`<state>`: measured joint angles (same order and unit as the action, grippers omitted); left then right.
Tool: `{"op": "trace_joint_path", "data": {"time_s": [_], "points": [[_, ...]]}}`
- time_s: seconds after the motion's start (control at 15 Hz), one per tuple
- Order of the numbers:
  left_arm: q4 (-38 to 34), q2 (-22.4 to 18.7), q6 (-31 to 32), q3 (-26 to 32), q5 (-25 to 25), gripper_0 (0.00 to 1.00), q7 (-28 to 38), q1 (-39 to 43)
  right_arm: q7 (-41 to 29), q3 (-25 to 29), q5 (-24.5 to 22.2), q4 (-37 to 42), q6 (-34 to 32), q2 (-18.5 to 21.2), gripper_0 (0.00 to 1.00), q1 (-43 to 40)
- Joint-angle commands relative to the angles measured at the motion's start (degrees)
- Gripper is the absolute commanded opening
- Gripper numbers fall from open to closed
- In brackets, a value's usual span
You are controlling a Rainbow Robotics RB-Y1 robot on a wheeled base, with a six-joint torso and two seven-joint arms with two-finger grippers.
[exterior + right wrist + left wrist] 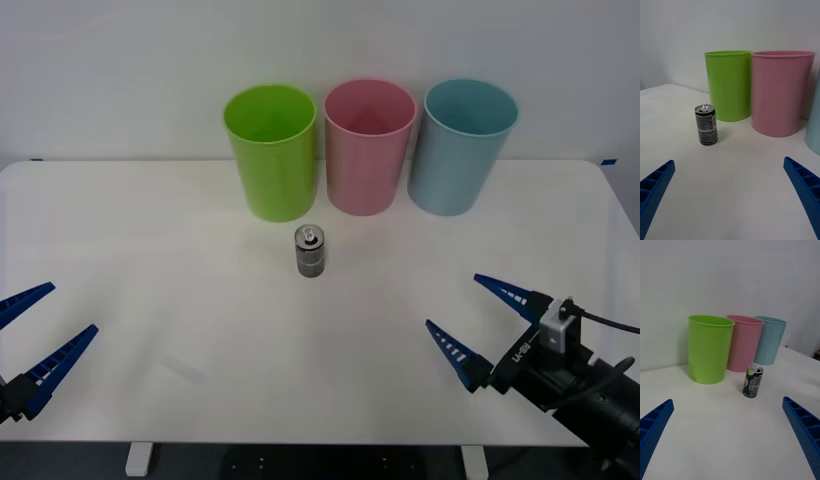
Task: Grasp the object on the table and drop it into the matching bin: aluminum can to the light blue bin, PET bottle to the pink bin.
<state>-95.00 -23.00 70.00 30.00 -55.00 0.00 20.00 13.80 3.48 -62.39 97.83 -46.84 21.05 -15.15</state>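
Stood upright near mid-table (150,300): the can (310,251), just in front of the gap between green bin (271,150) and pink bin (369,146), clear of both. Farther right along the same back row, the blue bin (465,145), the can's proper destination.

Held low over the near right part of the table: the right gripper (476,318), spread wide and empty, pointed toward the can but well apart from it. Parked at the near left edge: the left gripper (35,327), likewise wide open with nothing in it.

Judged to be the approach stage, nothing grasped yet. Best done with the right gripper, being on the blue bin's side. Advisable to come in level, straddle the can about mid-height with a finger on either flank, and close only once it sat centred between them. Short and light, so easily tipped by a finger brushing it first; worth slowing over the last stretch. Also worth staying clear of the pink bin just behind, then lifting above the rims before carrying right.
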Motion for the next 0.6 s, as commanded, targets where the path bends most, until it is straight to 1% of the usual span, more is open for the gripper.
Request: {"op": "trace_joint_path", "data": {"time_s": [0.07, 0.4, 0.6], "points": [[0.0, 0.0, 0.0, 0.0, 0.0, 1.0, 0.0, 0.0, 1.0, -5.8, 0.0, 0.1, 6.8, 0.0, 1.0, 1.5], [0.0, 0.0, 0.0, 0.0, 0.0, 1.0, 0.0, 0.0, 2.2, -16.1, 0.0, 0.0, 21.2, 0.0, 1.0, 4.9], [0.0, 0.0, 0.0, 0.0, 0.0, 1.0, 0.0, 0.0, 2.5, -20.9, 0.0, 0.0, 28.2, 0.0, 1.0, 6.5]]}}
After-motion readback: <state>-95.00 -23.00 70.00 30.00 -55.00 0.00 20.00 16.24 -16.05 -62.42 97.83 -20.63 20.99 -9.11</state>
